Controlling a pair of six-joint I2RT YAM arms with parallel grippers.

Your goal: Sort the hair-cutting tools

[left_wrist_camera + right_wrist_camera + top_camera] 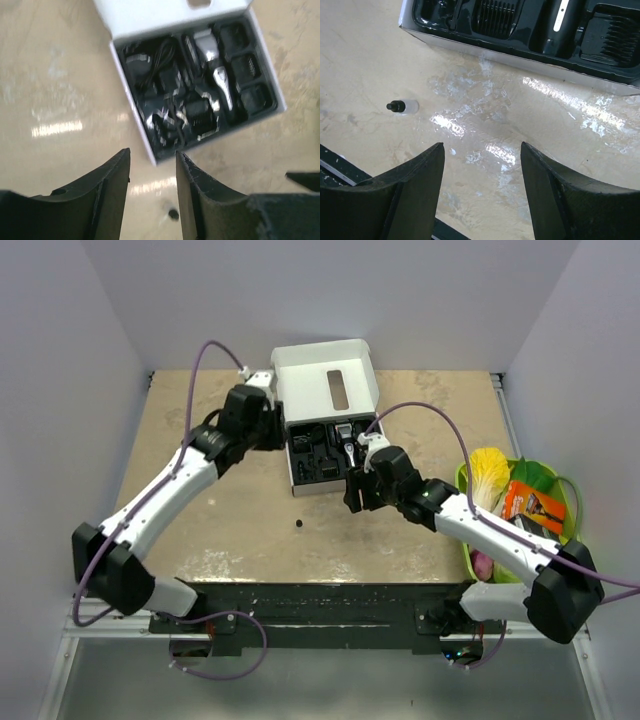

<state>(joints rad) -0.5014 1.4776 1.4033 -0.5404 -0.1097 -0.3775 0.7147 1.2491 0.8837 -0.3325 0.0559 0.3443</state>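
To your right, a green basket (463, 478) of toy vegetables (489, 472) sits at the table's edge, partly under the right arm and well apart from the work. The white box (305, 370) lies open at the far middle of the table (230, 530), lid folded back toward the far wall. The arms flank it: the left gripper (152, 156) hangs just off its left side, the right gripper (482, 149) just off its near right corner. Each has its fingers spread, with nothing held between them. In the box's black tray (318, 472) you see the silver-and-black clipper (216, 70) lying lengthwise, three comb guards (246, 65) in a row of compartments beside it, and a coiled black cord (162, 55) on its other side. That view is blurred, so the smaller pieces cannot be told apart. A small clear vial (402, 106) with a black cap stands upright near the box's front edge. The table between the box and the arm bases holds only this vial; pale walls (60, 390) close in left, right and far.
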